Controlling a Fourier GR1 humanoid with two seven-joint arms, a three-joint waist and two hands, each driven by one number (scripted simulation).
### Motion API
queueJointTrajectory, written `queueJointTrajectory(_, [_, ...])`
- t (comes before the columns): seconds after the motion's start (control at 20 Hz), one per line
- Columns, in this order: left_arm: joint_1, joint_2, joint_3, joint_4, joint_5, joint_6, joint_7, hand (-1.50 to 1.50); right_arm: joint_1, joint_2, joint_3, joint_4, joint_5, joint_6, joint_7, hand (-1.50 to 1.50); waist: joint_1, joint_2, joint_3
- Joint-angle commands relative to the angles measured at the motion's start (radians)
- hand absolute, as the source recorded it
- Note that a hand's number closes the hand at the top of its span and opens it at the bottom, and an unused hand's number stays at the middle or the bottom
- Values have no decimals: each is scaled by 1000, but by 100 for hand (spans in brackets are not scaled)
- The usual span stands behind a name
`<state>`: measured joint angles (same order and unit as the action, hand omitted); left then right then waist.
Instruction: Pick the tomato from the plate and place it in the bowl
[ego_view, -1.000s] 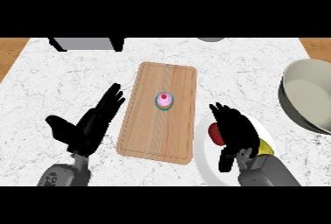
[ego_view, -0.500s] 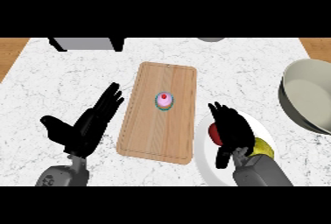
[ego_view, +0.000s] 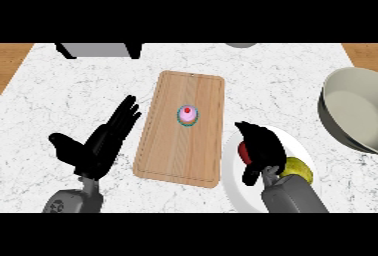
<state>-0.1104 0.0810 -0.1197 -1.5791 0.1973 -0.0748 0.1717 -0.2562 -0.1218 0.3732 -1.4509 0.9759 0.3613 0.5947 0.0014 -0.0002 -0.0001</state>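
A white plate (ego_view: 244, 192) lies at the lower right of the counter. On it a red tomato (ego_view: 242, 152) shows only as a sliver at the left of my right hand (ego_view: 262, 147), which lies over it with fingers curled down around it. A yellow-green fruit (ego_view: 297, 169) sits on the same plate, right of my wrist. The grey bowl (ego_view: 356, 110) stands at the right edge, partly cut off. My left hand (ego_view: 103, 141) rests open on the counter left of the board, fingers straight.
A wooden cutting board (ego_view: 181, 150) lies in the middle with a small pink cupcake (ego_view: 188, 115) on it. A grey appliance (ego_view: 100, 49) stands at the back left. Wooden edges show at both top corners.
My right hand has settled a little lower over the tomato, covering more of it. The left hand has not moved.
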Motion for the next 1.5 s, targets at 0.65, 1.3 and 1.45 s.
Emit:
queueJointTrajectory(0.65, [-2,-34,20,-5,-32,-20,9,0,49,-17,-16,89,139,-158,-267,150,-2,0,0])
queueJointTrajectory(1.3, [-17,-31,44,11,-30,-30,8,0,295,-117,-72,-341,213,-41,-34,150,-14,-2,-1])
queueJointTrajectory(1.45, [9,-39,38,4,-29,-22,20,0,336,-115,-75,-521,214,-5,17,150,-15,-4,-1])
